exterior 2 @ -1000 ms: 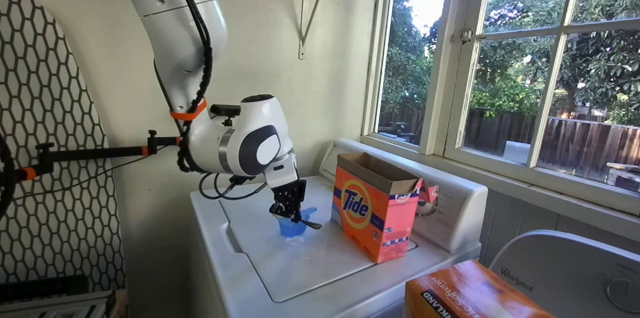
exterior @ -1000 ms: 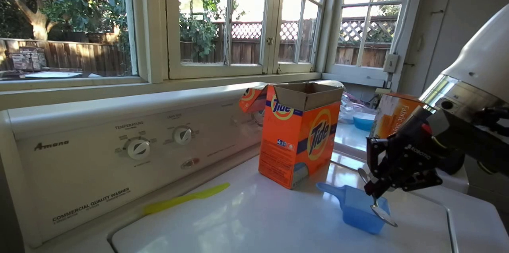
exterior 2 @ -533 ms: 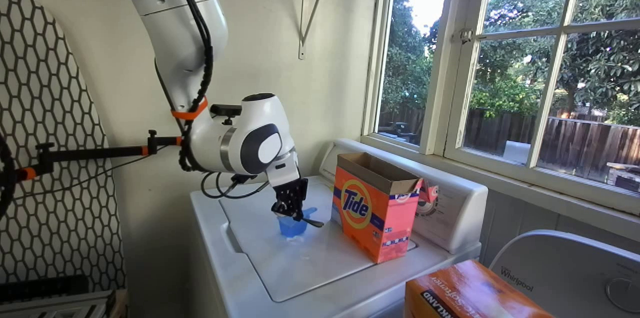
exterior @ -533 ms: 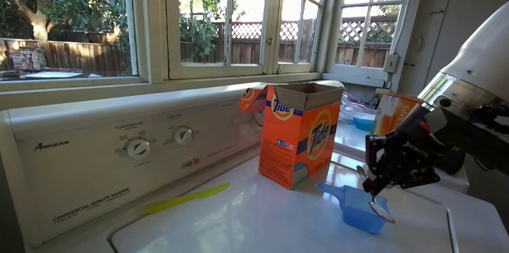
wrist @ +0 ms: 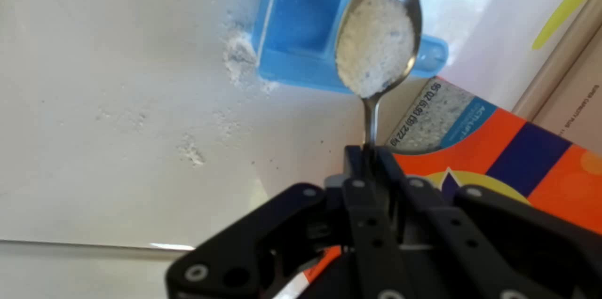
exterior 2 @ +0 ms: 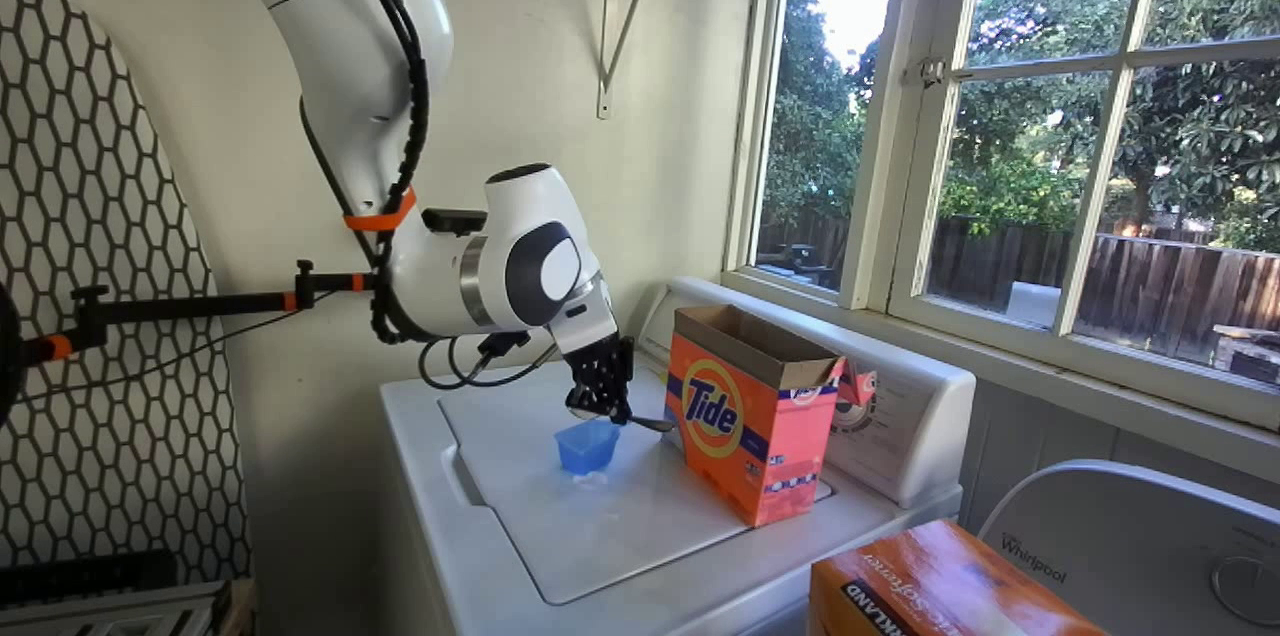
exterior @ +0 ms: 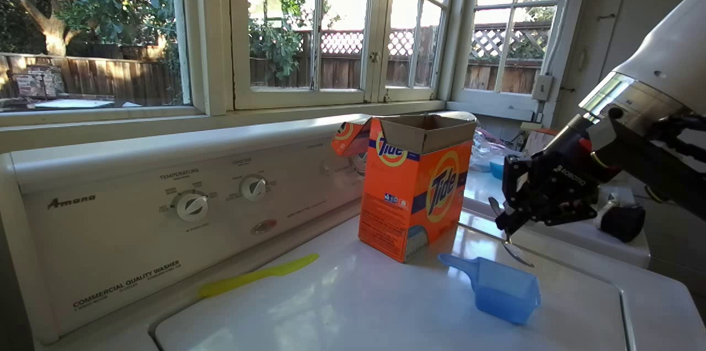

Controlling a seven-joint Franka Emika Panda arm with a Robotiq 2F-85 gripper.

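My gripper is shut on the handle of a metal spoon, and it also shows in an exterior view and the wrist view. White powder fills the spoon's bowl. The spoon hangs in the air above the washer lid, and its bowl covers part of a blue scoop in the wrist view. The scoop stands on the lid in both exterior views. The open orange Tide box stands beside the gripper, also in an exterior view.
Spilled powder lies on the washer lid by the scoop. A yellow knife-like utensil lies along the control panel. A fabric softener box and a plastic bag are beyond the Tide box.
My gripper has risen and moved toward the Tide box with the spoon, its bowl still over the scoop. The scoop and the box have not moved.
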